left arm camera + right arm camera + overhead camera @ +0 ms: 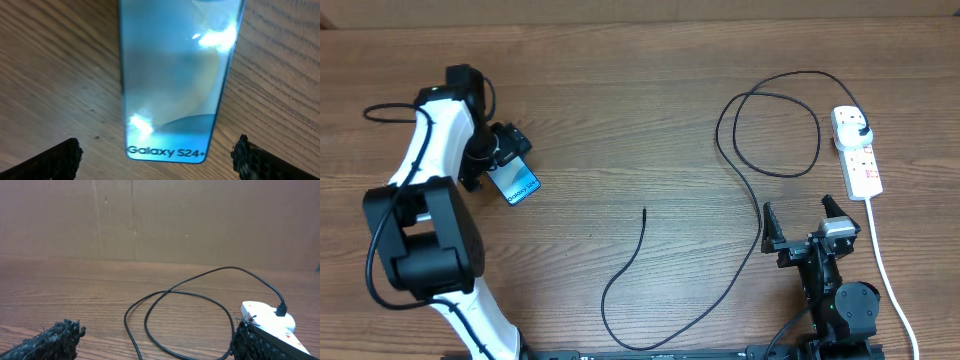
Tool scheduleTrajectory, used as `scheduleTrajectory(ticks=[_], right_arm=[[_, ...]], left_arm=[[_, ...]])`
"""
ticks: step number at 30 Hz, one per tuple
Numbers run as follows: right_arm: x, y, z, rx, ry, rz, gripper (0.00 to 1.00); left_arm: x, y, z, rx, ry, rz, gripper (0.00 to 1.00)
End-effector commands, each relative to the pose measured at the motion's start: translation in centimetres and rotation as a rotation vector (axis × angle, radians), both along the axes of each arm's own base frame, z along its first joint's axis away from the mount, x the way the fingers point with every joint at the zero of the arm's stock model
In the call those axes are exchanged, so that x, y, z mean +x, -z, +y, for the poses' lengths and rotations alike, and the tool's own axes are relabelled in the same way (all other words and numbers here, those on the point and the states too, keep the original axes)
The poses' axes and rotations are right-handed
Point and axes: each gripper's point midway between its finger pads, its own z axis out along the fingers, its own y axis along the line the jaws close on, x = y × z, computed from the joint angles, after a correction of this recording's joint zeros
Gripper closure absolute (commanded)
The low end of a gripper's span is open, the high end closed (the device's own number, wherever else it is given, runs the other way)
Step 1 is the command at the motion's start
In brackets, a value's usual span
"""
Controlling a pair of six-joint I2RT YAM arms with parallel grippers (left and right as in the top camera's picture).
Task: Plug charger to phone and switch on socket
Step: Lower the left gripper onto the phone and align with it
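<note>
The phone (518, 184) lies flat on the wooden table at the left, its light-blue screen lit. In the left wrist view the phone (172, 75) shows "Galaxy S24+" at its near end. My left gripper (509, 156) hovers over the phone's far end, open and empty, with its fingers (157, 150) on either side of the phone and clear of it. The charger cable (751, 190) loops across the middle, and its free end (644, 211) lies on the table. Its black plug (861, 131) sits in a white adapter on the white socket strip (860, 160). My right gripper (802, 222) is open and empty, left of the strip.
The strip's white cord (885, 270) runs down the right side to the table's front edge. In the right wrist view the cable loop (225, 268) and the strip (265, 317) lie ahead of my right gripper (157, 335). A cardboard wall (160, 215) stands behind the table.
</note>
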Motion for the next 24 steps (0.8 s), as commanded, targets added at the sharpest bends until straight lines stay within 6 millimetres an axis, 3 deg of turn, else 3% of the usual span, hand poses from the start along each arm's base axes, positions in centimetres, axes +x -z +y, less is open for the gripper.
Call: scheduleTrajectory(ticks=[1, 24], right_arm=[[0.0, 0.1, 0.1, -0.001, -0.002, -0.006, 0.0], [0.0, 0.1, 0.1, -0.001, -0.002, -0.006, 0.0]], left_arm=[[1.6, -0.3, -0.9, -0.005, -0.003, -0.027, 0.0], [3.5, -1.4, -0.1, 0.027, -0.037, -0.096, 0.0]])
